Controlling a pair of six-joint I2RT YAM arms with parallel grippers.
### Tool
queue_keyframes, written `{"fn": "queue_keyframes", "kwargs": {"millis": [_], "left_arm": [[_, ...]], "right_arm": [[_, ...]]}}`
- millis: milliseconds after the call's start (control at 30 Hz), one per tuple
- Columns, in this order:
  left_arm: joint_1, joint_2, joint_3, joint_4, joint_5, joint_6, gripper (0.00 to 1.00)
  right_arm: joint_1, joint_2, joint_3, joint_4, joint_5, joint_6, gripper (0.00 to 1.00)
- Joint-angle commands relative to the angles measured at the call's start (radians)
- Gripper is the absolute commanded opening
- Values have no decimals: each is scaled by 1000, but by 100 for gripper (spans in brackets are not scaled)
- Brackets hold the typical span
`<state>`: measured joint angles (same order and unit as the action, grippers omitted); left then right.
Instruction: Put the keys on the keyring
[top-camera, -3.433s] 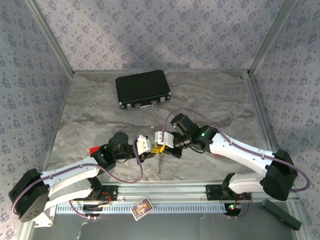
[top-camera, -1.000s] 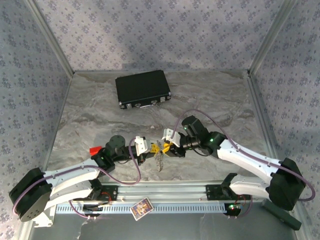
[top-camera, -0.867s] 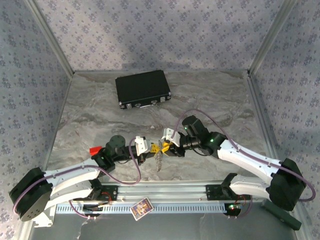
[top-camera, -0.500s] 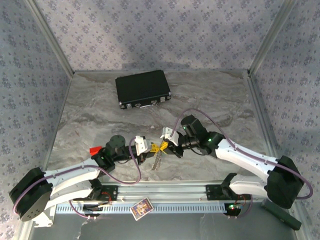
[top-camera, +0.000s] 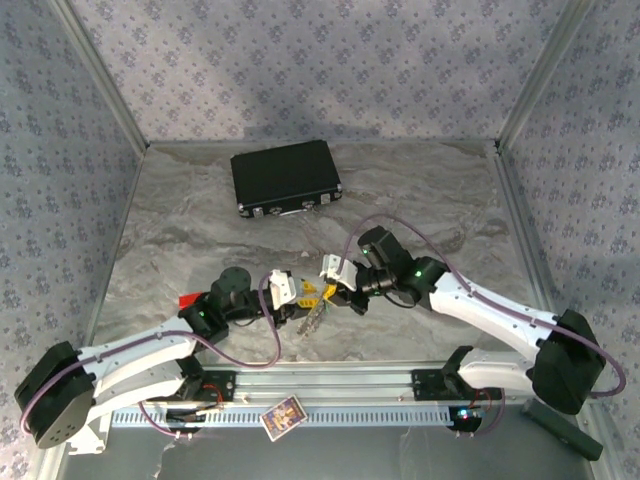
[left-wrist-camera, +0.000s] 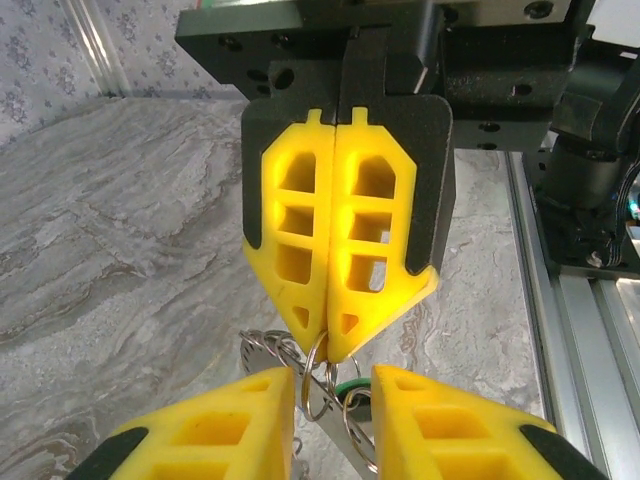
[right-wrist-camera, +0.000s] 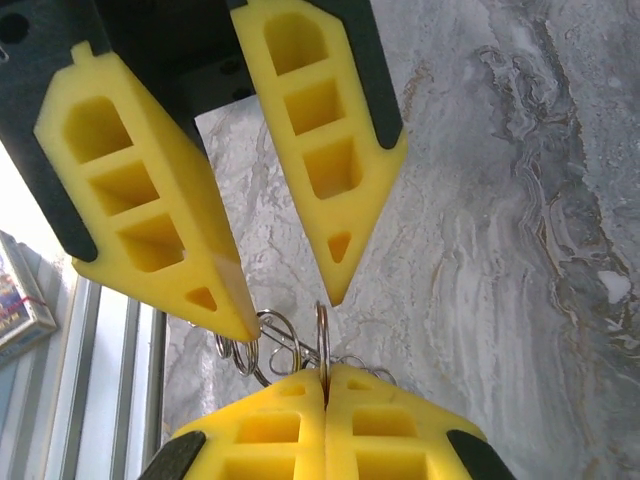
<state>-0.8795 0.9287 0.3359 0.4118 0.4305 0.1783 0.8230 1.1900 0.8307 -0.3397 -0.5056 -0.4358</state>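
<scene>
Keyring (top-camera: 313, 318), a bunch of silvery metal wire loops and small metal pieces, hangs between the two grippers above the grey marbled table (top-camera: 420, 200). It is toward the near edge and a little left of the middle. The right gripper (top-camera: 328, 292) has its yellow ribbed fingers (right-wrist-camera: 300, 395) pressed flat together. A thin upright loop of the keyring is pinched edge-on in the seam at their tips.

The left gripper (top-camera: 304, 300) faces it from the left, tip to tip. Its own yellow fingers (left-wrist-camera: 270, 390) stand a little apart, with the pinched loop and some neighbouring loops in the gap between them. In the right wrist view one of those fingertips lies just beside the outer loops. Whether it touches them I cannot tell, and the left jaws are not seen to clamp anything.

A green-headed key (left-wrist-camera: 349, 390) shows as a green sliver low among the loops in the left wrist view, just under the right fingertips. Whether it is threaded on the keyring cannot be told. The rest of the bunch dangles below the grippers toward the table.

Well apart from them, a black rectangular case (top-camera: 286, 178) with metal latches lies shut on the far part of the table, left of centre. A small red block (top-camera: 187, 299) sits at the left, beside the left arm. A picture card (top-camera: 282, 415) rests on the metal rail (top-camera: 350, 385) at the near edge.
</scene>
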Motion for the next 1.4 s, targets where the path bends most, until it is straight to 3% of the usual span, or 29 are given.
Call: {"fn": "queue_keyframes", "kwargs": {"millis": [0,500,733,867,967,1167,1367], "left_arm": [[-8,-11,54,-101,3,53,26],[-7,41,92,-113,42,90,20],[-7,45,95,-109,56,90,9],[-7,42,83,-99,66,83,0],[-7,40,61,-58,67,65,0],[-7,66,-6,130,67,-17,0],[-7,84,-40,244,53,-63,0]], "right_arm": [[17,8,66,-117,49,-70,0],[67,41,139,-178,84,-114,0],[74,43,132,-154,81,-97,0],[48,0,66,-87,67,-47,16],[13,-39,-10,-3,13,14,27],[-31,-71,-117,153,-69,126,28],[-35,-69,-146,195,-83,139,28]]}}
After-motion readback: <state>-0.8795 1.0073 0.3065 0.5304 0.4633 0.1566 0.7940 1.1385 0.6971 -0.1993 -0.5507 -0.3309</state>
